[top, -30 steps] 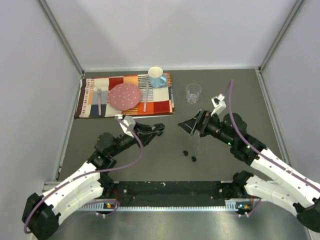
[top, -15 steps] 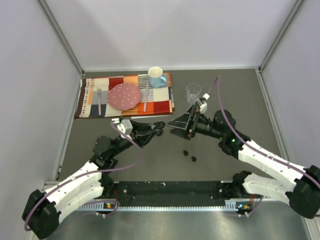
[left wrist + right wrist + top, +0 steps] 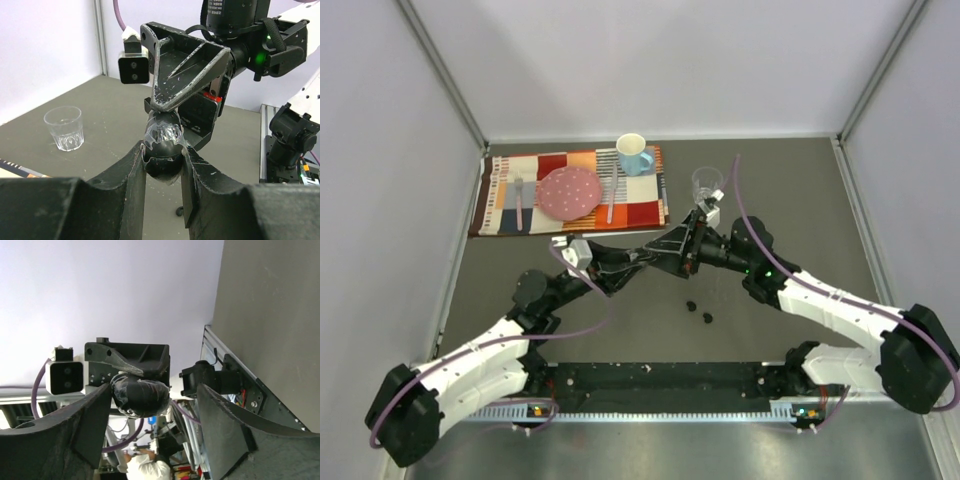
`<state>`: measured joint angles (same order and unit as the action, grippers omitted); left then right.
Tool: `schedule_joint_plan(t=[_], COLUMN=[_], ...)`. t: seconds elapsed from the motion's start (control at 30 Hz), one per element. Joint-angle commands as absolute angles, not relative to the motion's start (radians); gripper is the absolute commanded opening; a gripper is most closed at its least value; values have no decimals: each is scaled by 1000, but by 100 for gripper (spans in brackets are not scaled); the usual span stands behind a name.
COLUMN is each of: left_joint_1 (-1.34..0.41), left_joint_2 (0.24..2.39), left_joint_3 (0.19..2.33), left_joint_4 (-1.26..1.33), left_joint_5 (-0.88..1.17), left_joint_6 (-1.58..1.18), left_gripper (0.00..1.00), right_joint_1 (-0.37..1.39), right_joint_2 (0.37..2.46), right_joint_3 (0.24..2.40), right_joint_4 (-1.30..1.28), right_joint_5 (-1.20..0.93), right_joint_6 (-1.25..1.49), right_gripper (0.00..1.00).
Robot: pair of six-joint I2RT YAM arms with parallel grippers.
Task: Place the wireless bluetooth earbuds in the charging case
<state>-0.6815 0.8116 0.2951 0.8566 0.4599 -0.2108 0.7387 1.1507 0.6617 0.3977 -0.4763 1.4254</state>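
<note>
My left gripper [image 3: 164, 161] is shut on a black oval charging case [image 3: 163, 148] wrapped in clear tape and holds it above the table. My right gripper [image 3: 152, 391] has come in from the right, and the case [image 3: 142, 395] sits between its jaws. Its left finger [image 3: 95, 412] is almost against the case, with a gap on the other side, so it is open. From above, the two grippers meet at mid-table, left [image 3: 638, 259] and right [image 3: 662, 248]. Two tiny black earbuds [image 3: 691, 304] [image 3: 706, 319] lie on the grey table below them. One earbud [image 3: 179, 212] shows under the left jaws.
A clear plastic cup [image 3: 707, 186] stands behind the right arm and also appears in the left wrist view [image 3: 64, 127]. At the back left, a patterned placemat [image 3: 645, 212] carries a pink plate [image 3: 570, 192], a blue mug [image 3: 634, 154] and cutlery.
My right arm has swung left to the left gripper and its jaws have narrowed around the case. The left gripper, still holding the case, has barely moved.
</note>
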Motion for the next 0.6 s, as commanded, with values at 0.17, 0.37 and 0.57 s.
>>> schedule_joint_plan(t=[0.17, 0.37, 0.57], left_joint_1=[-689, -687, -687], left_joint_2=[830, 842, 844], left_joint_3=[311, 313, 318], left_joint_4=[945, 936, 927], left_joint_5=[469, 463, 457], left_joint_6=[-219, -233, -255], left_gripper=[0, 5, 13], right_joint_1=[762, 764, 764], right_joint_2=[1183, 1175, 1175], right_joint_3=[690, 673, 666], right_joint_4=[545, 549, 551], right_joint_5=[-509, -500, -495], right_joint_6=[1499, 1502, 1499], right_gripper=[48, 19, 11])
